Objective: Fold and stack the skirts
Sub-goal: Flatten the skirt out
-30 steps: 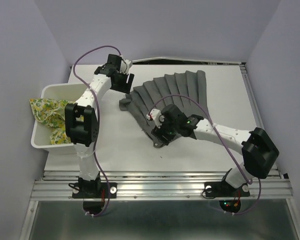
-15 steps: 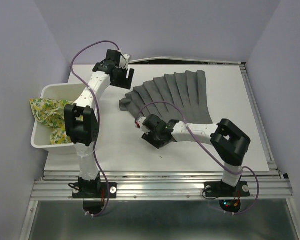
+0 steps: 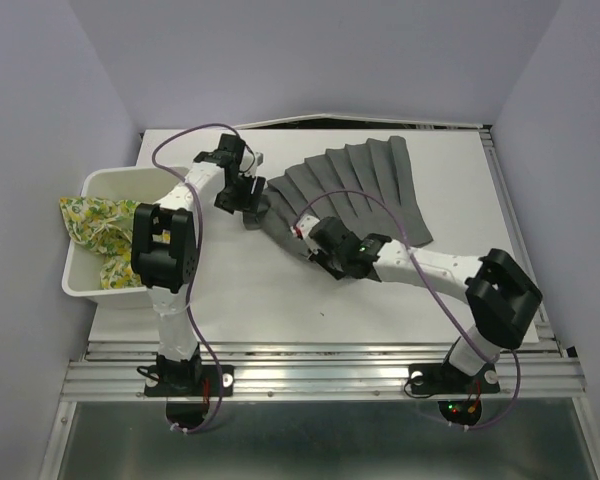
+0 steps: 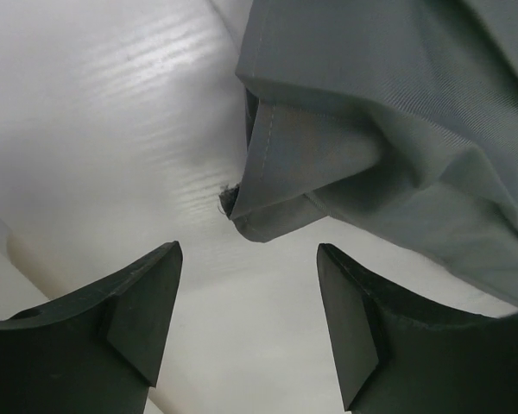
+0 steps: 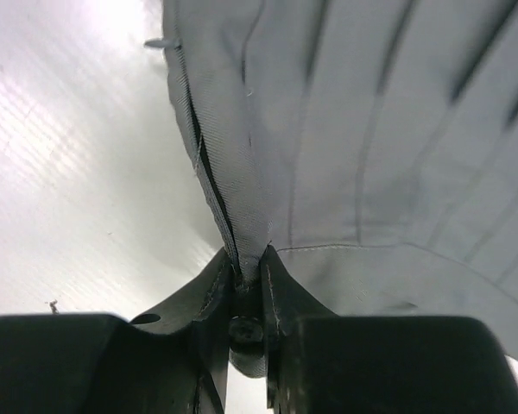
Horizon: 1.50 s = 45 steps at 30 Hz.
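My right tool (image 5: pixel 249 274) clamps the grey skirt (image 5: pixel 371 129) near its waistband — pinched edge hidden; my left tool (image 4: pixel 246 252) stands apart.

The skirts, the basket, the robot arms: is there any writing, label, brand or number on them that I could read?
No text can be read in any view.
Grey skirt: plain cloth, no tag showing.
Lemon-print skirt: only a pattern, no words.
White basket: no marking visible.
Left arm and right arm: no lettering visible.
Lights at the right arm's base: coloured dots, not signs.
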{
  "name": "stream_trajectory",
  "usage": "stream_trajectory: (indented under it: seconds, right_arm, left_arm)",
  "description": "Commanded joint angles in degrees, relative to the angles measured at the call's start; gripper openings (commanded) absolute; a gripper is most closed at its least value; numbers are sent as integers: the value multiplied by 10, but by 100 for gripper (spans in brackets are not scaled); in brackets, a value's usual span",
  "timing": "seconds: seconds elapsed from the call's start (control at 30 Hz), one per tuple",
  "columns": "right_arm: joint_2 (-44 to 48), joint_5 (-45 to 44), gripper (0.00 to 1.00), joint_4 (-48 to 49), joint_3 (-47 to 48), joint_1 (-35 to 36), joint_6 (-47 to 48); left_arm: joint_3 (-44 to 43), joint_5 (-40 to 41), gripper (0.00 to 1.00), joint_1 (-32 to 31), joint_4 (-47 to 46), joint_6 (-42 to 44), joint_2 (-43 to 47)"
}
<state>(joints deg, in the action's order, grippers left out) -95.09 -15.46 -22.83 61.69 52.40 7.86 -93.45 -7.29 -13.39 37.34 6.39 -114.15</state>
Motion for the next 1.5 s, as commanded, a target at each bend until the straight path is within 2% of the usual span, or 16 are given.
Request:
stream_trajectory:
  seconds: [0.0,0.23,0.4,0.57,0.67,0.73,0.83,1.03,1.27,1.37,1.43,1.47]
  right_arm:
    - [61,-4,1,9,16,-19,1]
    - [68,10,1,2,22,-45,-1]
    - [69,15,1,-4,40,-57,-5]
    - [72,22,1,-10,55,-77,-5]
    - [75,26,1,-16,61,-84,-7]
    - [78,27,1,-17,62,-84,-7]
    - [81,29,1,-23,64,-89,-7]
    - [80,26,1,-24,67,-89,-7]
    - [83,27,1,-27,76,-101,-7]
    - [90,28,1,-28,80,-114,-9]
    - [92,31,1,-33,87,-119,-11]
    - [93,31,1,-34,88,-124,-10]
  left_arm:
    - [30,-18,72,3,-19,-3,45]
    - [92,-82,65,2,-50,-19,61]
    - [85,-94,60,2,-60,-32,43]
    - [98,-77,56,2,-63,-36,37]
    - [100,-45,47,2,-65,-45,32]
    - [100,-36,45,2,-63,-51,34]
    - [103,-31,47,2,-61,-54,41]
    - [133,-31,62,2,-68,-60,53]
    - [143,-58,63,3,-82,-60,45]
    - [140,-101,56,3,-104,-60,43]
    - [142,-122,45,3,-124,-60,46]
    - [143,-123,33,3,-131,-60,49]
